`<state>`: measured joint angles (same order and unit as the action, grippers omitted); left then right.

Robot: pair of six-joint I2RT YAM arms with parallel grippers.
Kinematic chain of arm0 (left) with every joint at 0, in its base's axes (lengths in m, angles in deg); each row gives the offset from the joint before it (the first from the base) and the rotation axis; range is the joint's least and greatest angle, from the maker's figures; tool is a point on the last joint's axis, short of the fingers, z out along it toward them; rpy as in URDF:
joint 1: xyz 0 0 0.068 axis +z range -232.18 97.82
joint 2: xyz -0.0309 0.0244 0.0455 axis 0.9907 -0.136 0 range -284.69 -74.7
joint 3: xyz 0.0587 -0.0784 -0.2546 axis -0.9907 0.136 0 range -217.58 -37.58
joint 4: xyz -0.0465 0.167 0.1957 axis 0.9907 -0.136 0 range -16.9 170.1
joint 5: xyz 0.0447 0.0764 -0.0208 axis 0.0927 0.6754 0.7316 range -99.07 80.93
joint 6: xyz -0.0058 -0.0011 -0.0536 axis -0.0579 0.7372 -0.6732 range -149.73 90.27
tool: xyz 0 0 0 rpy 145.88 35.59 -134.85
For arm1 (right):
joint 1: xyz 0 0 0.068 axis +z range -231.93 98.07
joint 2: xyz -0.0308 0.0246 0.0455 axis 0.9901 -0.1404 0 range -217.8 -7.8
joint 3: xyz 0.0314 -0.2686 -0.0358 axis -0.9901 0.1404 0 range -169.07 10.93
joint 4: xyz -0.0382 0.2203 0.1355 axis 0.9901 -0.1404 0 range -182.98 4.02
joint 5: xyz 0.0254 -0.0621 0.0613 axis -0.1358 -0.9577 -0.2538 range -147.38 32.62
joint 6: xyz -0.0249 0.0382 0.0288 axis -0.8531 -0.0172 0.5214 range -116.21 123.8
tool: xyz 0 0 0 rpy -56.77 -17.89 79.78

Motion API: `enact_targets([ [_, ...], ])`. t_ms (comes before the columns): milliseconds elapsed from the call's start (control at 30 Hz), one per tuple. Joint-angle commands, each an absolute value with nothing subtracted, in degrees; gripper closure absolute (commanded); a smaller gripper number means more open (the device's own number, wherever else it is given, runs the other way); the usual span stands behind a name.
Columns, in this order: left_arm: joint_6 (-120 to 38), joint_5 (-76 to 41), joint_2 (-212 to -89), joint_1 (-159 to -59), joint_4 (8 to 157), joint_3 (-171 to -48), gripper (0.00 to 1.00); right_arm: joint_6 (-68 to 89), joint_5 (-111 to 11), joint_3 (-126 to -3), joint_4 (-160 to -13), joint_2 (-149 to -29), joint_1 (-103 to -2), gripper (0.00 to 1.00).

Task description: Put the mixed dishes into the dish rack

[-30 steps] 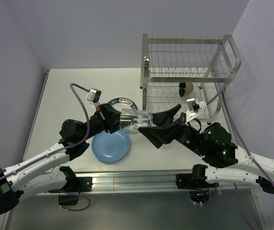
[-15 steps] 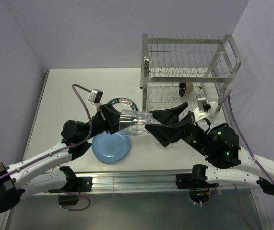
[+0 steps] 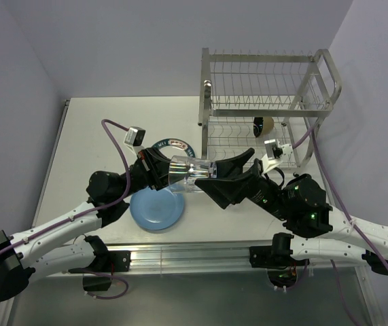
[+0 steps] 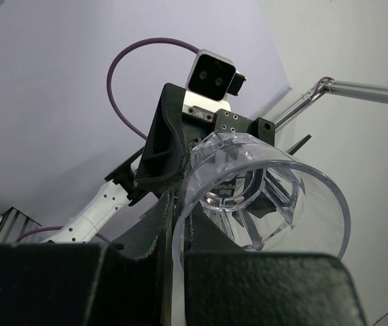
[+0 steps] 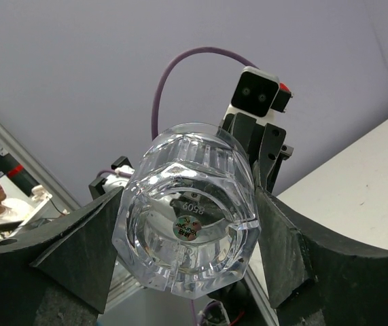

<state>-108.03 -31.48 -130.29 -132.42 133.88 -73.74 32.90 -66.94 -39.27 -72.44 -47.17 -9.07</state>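
Straddling the glass (image 3: 188, 172), the right hand (image 3: 207, 175) may or may not be touching it.

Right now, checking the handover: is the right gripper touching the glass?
Cannot tell. In the right wrist view the right gripper flanks the glass; neither gap nor contact shows plainly.

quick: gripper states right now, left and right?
Left gripper: shut on the clear glass, pinching its rim.
Right gripper: fingers either side of the glass's base; whether they touch it cannot be told.
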Motion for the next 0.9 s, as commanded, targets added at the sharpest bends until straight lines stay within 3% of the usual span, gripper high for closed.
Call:
enact_targets([
  [0, -109.4, -31.6, -129.1, -132.7, 139.5, -73.8, 1.0, 32.6, -66.4, -39.0, -69.4, -46.4, -9.2, 0.38],
  [33, -109.5, -31.5, -129.1, -132.8, 139.6, -73.9, 1.0, 32.6, -66.5, -39.1, -69.5, -46.4, -9.2, 0.62],
  [100, -109.5, -32.0, -129.6, -132.7, 140.0, -74.1, 1.0, 32.4, -67.4, -39.8, -71.0, -46.8, -9.3, 0.99],
  [133, -109.1, -32.4, -129.8, -132.7, 139.6, -74.6, 0.97, 32.2, -67.7, -40.9, -71.7, -47.3, -9.3, 1.0],
  [167, -108.6, -32.5, -129.7, -132.7, 138.6, -74.9, 0.68, 31.7, -68.5, -41.5, -73.2, -47.7, -9.2, 1.0],
  [233, -105.1, -31.6, -128.8, -132.7, 131.7, -76.2, 0.28, 30.4, -71.3, -43.7, -75.5, -48.0, -9.2, 1.0],
  [333, -98.0, -26.6, -124.6, -132.7, 116.2, -78.6, 0.05, 27.3, -77.0, -47.6, -80.9, -48.0, -9.5, 1.0],
  [367, -96.3, -24.8, -122.5, -132.7, 112.2, -79.2, 0.02, 26.6, -78.0, -48.7, -83.9, -48.0, -9.8, 1.0],
  [633, -90.7, 4.0, -116.0, -132.6, 73.4, -86.5, 0.01, 17.4, -89.3, -63.0, -96.6, -50.8, -14.5, 1.0],
  [733, -88.3, 3.6, -119.2, -132.6, 69.8, -88.9, 0.04, 11.1, -97.6, -75.5, -105.4, -57.2, -17.5, 1.0],
  [867, -84.5, -1.8, -129.9, -132.8, 66.5, -92.9, 0.09, 2.3, -101.1, -93.3, -116.5, -68.5, -29.0, 1.0],
])
